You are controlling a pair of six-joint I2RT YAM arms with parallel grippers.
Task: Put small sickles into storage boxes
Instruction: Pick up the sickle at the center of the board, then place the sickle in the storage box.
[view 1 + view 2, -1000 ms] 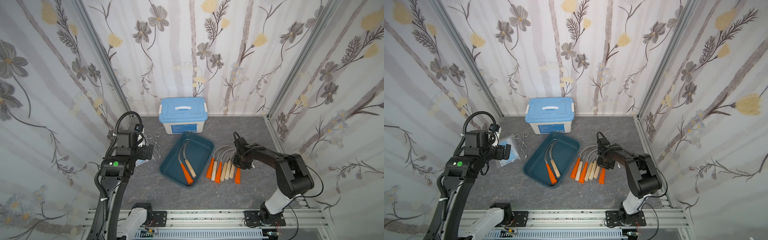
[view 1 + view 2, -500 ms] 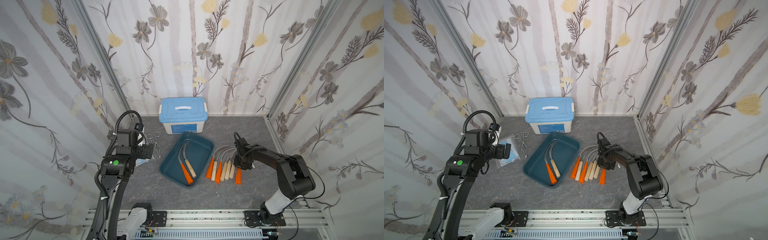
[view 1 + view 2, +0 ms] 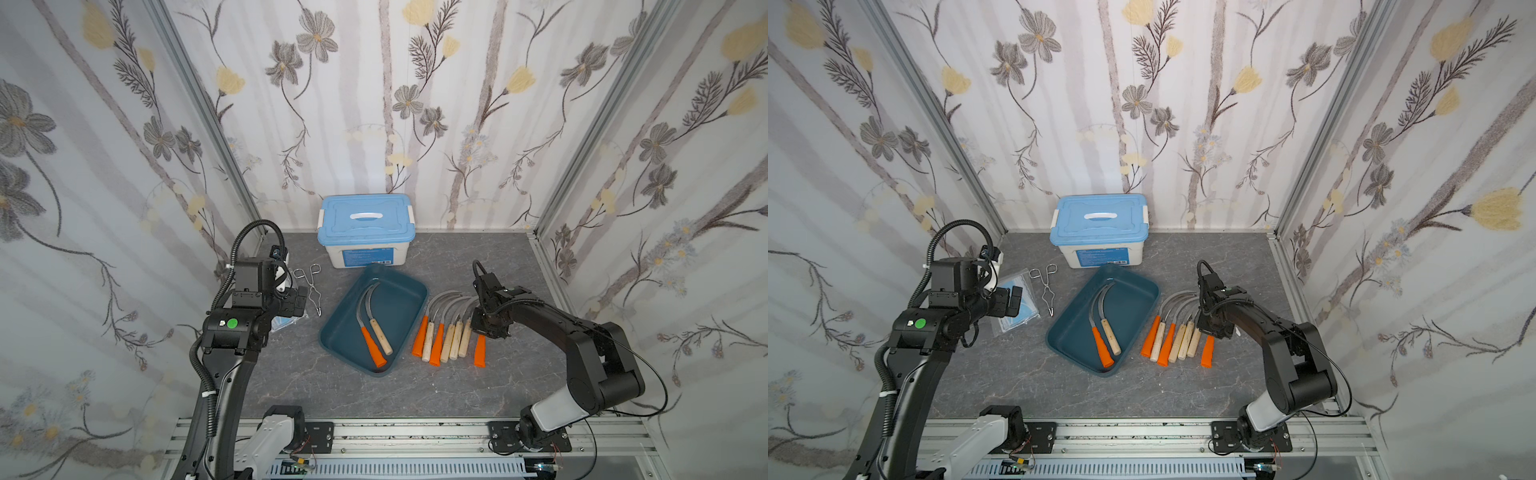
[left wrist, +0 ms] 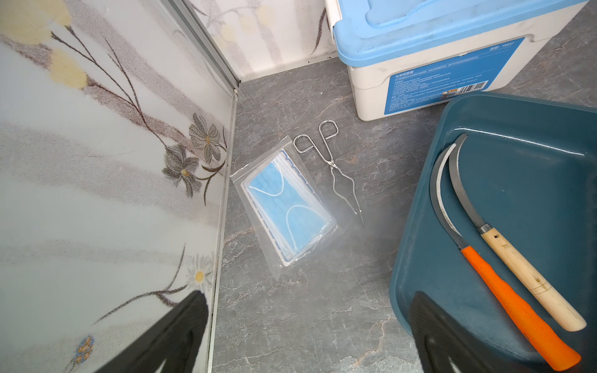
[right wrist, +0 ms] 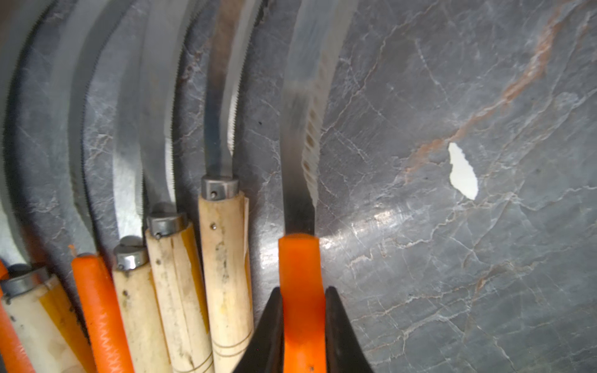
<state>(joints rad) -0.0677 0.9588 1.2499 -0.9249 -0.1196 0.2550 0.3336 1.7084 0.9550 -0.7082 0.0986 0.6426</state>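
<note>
The teal storage box point(image 3: 399, 307) point(image 3: 1129, 299) point(image 4: 533, 181) lies open mid-table, holding two small sickles: one orange-handled point(image 3: 372, 347) point(image 4: 510, 300), one wooden-handled point(image 3: 382, 338) point(image 4: 529, 277). To its right, several more sickles point(image 3: 440, 340) point(image 3: 1173, 340) point(image 5: 223, 258) lie in a row on the table. My right gripper point(image 3: 488, 328) point(image 3: 1214, 330) point(image 5: 302, 290) is shut on the orange handle of the rightmost sickle point(image 3: 480, 351) point(image 5: 300, 258), low at the table. My left gripper point(image 3: 299, 303) point(image 4: 308, 295) hangs open and empty left of the box.
A white box with a light-blue lid point(image 3: 365, 232) stands against the back wall. Wire tongs point(image 3: 311, 286) point(image 4: 336, 171) and a bagged blue mask packet point(image 3: 1017, 307) point(image 4: 287, 206) lie by the left wall. A white scrap point(image 5: 463, 171) lies beside the held sickle.
The left arm has barely moved. The right gripper stays shut on the orange handle and has moved slightly to the right with it.
</note>
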